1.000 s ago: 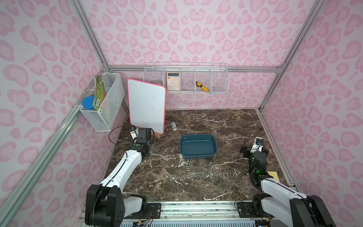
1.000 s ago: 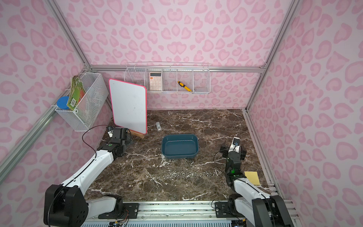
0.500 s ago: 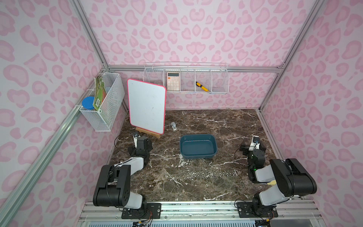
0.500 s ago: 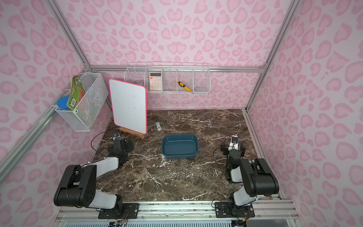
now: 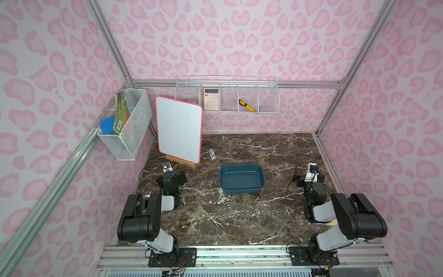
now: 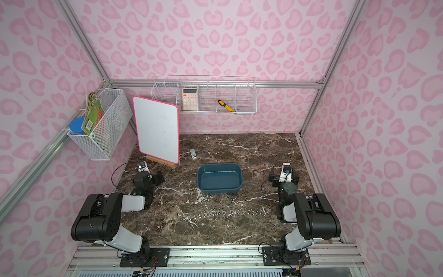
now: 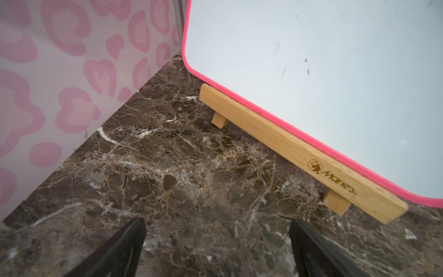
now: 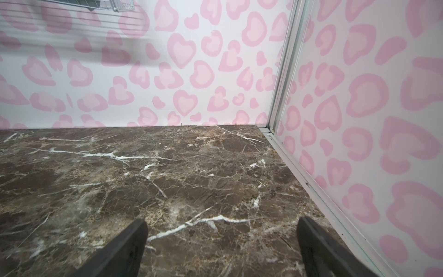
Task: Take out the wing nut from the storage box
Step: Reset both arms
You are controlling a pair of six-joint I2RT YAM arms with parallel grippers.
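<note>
- Wing nut: we cannot name one for certain. A row of small metal pieces [image 5: 256, 212] lies on the marble tabletop [image 5: 239, 230], on our side of the storage box [image 5: 242, 190] and apart from it. They are too small to identify, but we judge them likely to be wing nuts.
- Handling, as we judge it: such a nut is light, rigid metal, smooth enough to skid on polished marble or twist out of a loose pinch. We would close the fingertips across the two wings from straight above. It is not fragile, so a firm squeeze should be safe.
- Our left gripper [image 7: 217, 225] has its jaws spread wide with nothing between them. It sits low over bare marble and faces the wooden stand [image 7: 287, 144] of the whiteboard [image 5: 178, 129].
- Our right gripper [image 8: 221, 223] is likewise spread and empty, over bare marble near the right wall.
- Between the two grippers, and well apart from both, sits the storage box. In both top views [image 6: 219, 190] its inside looks bare, so we judge the taking-out finished or nearly so. We cannot rule out a piece hidden behind its near wall.
- Farthest off, a wire basket [image 5: 268, 100] on the back wall holds a calculator [image 5: 212, 99].
</note>
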